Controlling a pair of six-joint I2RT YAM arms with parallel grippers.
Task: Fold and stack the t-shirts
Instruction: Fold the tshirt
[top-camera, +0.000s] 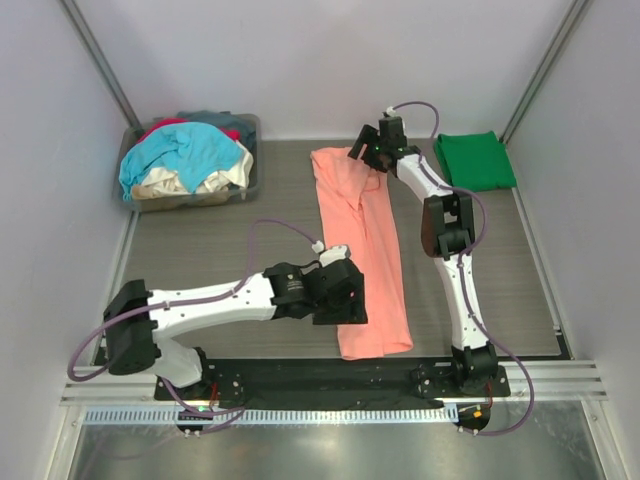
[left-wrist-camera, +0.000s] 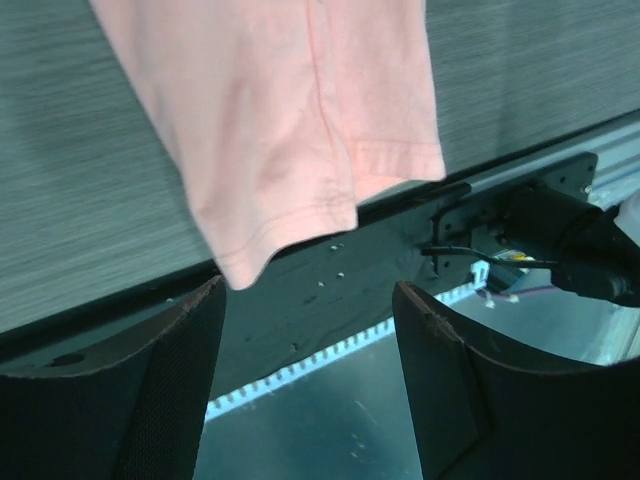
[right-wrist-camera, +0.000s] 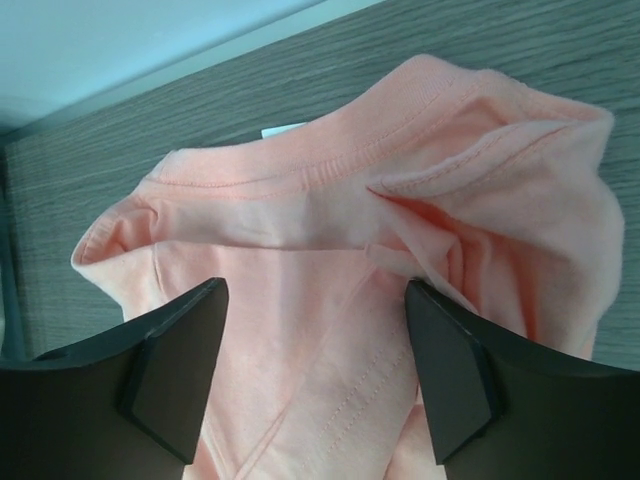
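Observation:
A salmon-pink t-shirt (top-camera: 365, 250) lies on the table folded into a long strip, collar at the far end and hem at the near edge. My left gripper (top-camera: 345, 312) is open and empty over the strip's near left edge. In the left wrist view (left-wrist-camera: 308, 300) the hem (left-wrist-camera: 290, 150) lies just beyond the fingertips. My right gripper (top-camera: 365, 152) is open and empty over the collar end. In the right wrist view (right-wrist-camera: 315, 300) the collar (right-wrist-camera: 330, 180) and a bunched sleeve (right-wrist-camera: 500, 170) lie beyond and between its fingers. A dark green t-shirt (top-camera: 475, 160) lies folded at the far right.
A grey tub (top-camera: 250, 150) at the far left holds turquoise (top-camera: 185, 150), cream (top-camera: 215, 180) and red (top-camera: 160, 127) shirts in a heap. The black mounting plate (top-camera: 280, 375) and the metal rail (top-camera: 330, 415) run along the near edge. White walls enclose the table.

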